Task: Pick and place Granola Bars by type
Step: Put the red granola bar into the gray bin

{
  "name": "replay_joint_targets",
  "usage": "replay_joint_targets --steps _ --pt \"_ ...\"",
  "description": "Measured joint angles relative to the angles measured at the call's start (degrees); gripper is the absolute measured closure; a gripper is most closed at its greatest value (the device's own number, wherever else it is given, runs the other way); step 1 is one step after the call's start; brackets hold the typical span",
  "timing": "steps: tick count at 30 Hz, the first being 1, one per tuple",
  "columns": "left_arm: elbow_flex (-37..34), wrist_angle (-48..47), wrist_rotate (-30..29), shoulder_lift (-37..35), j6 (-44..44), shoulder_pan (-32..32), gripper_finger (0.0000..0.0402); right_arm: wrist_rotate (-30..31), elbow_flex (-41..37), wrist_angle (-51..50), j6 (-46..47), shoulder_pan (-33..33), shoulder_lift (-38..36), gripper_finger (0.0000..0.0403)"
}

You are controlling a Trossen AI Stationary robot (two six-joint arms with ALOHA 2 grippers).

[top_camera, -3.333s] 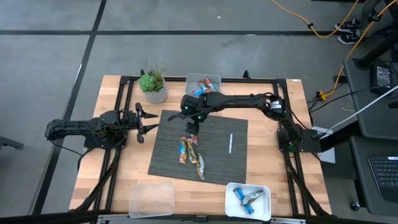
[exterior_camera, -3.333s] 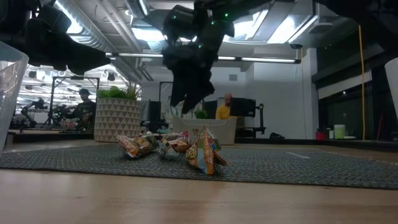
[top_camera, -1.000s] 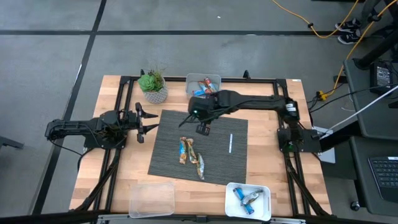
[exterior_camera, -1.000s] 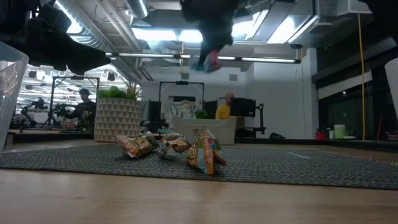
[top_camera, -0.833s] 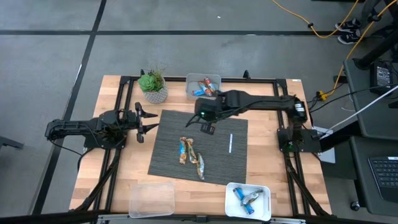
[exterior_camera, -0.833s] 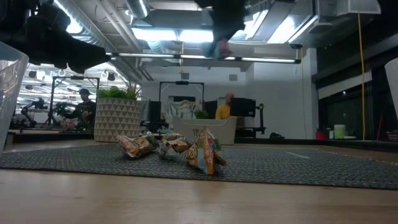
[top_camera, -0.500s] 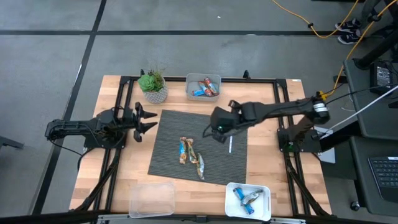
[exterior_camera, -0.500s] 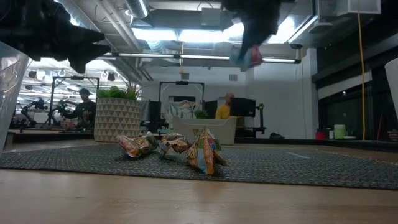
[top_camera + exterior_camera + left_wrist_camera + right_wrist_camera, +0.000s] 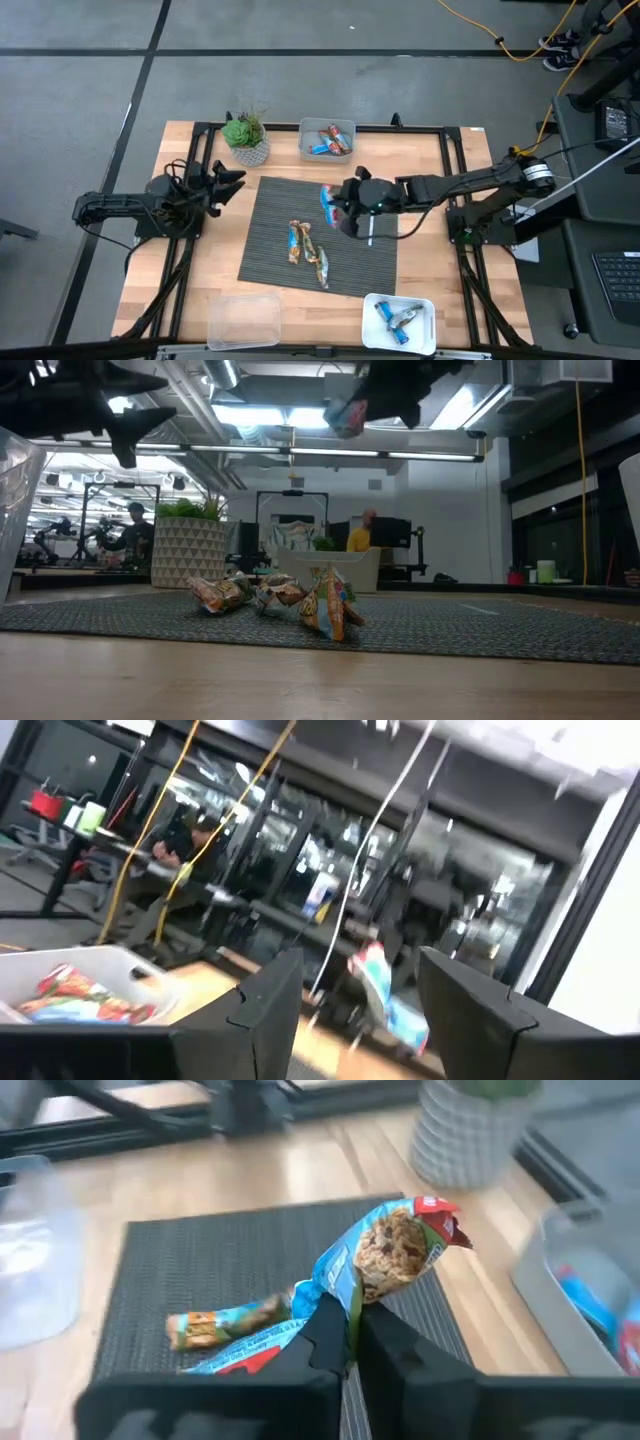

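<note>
We see the right gripper (image 9: 341, 205) raised above the dark mat (image 9: 270, 250), its fingers (image 9: 330, 1335) pinching a blue granola bar with a red end (image 9: 385, 1255) by its lower part, so the bar hangs clear of the counter (image 9: 440, 270). In the low view the bar (image 9: 345, 412) shows high up, well above the mat.

Three brownish-gold bars (image 9: 305, 250) lie bunched together near the mat's middle, to the left of the thin white stick (image 9: 369, 232). More blue-and-red bars rest in the far bin (image 9: 305, 128) beside the potted plant (image 9: 245, 138), and a few blue bars sit in the near right bin (image 9: 372, 305). A clear bin (image 9: 243, 320) stands at the near left.

The left gripper (image 9: 228, 182) waits over the counter's left side, just beyond the mat's far left corner, with its fingers (image 9: 265, 1010) spread apart.
</note>
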Motion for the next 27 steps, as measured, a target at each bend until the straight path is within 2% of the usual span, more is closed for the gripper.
replay_joint_targets --steps 5,9,14,19,23,27 --pt "2.26 1.06 0.04 2.03 -3.17 0.01 0.0221 -5.47 -0.54 3.57 -6.64 0.0 -0.11 0.0366" --pt "6.63 0.95 1.64 7.37 -2.83 0.01 0.0228 -7.63 -0.57 4.04 -10.42 0.0 -0.11 0.0383" --pt "15.31 0.89 5.3 19.24 -1.06 -0.01 0.0233 -9.61 -0.59 7.27 -15.36 -0.31 -0.82 0.0386" --pt "24.62 1.05 12.19 33.1 0.69 -0.01 0.0233 -11.38 -0.59 10.6 -17.92 -1.21 -2.25 0.0364" --pt "30.36 1.14 16.81 43.16 4.17 -0.03 0.0233 -12.28 -0.59 13.76 -20.78 -1.49 -3.14 0.0377" --pt "35.47 1.31 17.24 51.47 3.04 -0.01 0.0233 -13.03 -0.59 17.36 -22.79 -1.46 -3.43 0.0388"
